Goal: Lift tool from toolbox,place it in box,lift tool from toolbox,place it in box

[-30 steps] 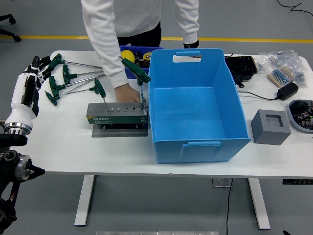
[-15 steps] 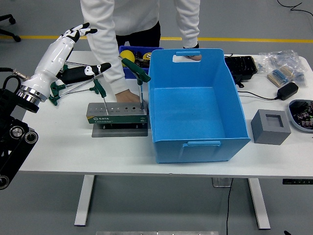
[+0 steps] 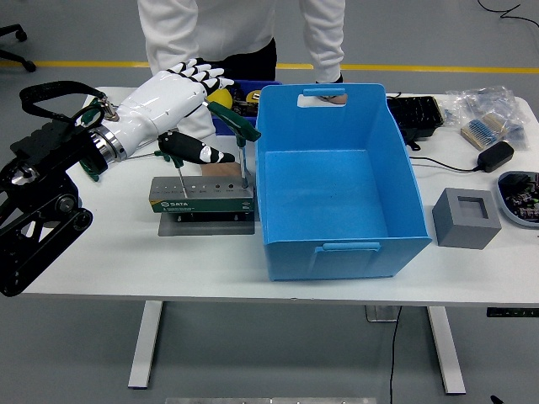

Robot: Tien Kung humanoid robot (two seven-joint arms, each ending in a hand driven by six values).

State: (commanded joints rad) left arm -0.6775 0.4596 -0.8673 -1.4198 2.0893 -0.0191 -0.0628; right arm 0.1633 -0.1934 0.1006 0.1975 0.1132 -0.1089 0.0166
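The left hand (image 3: 181, 101) reaches in from the left side and hangs above the toolbox (image 3: 202, 199), a grey rack standing on the white surface (image 3: 118, 244) just left of the blue box (image 3: 333, 181). Two green T-handle tools stand upright in the rack, their shafts vertical: one at its left end (image 3: 173, 147) and one at its right end (image 3: 236, 122), next to the box wall. The hand's fingers (image 3: 202, 74) are spread and point toward the far side, while the dark thumb (image 3: 198, 152) stretches to the right at about the height of the left tool's handle. It grips nothing; whether the thumb touches that handle cannot be told.

The right tool's handle lies between the fingers and the thumb tip, so it looks like the likelier target, and the pull would likely have to go straight up along the shaft. The right arm is out of view. The box is empty, so the task appears to be at its first lift. A person stands at the far side with one hand (image 3: 221, 172) down behind the rack.
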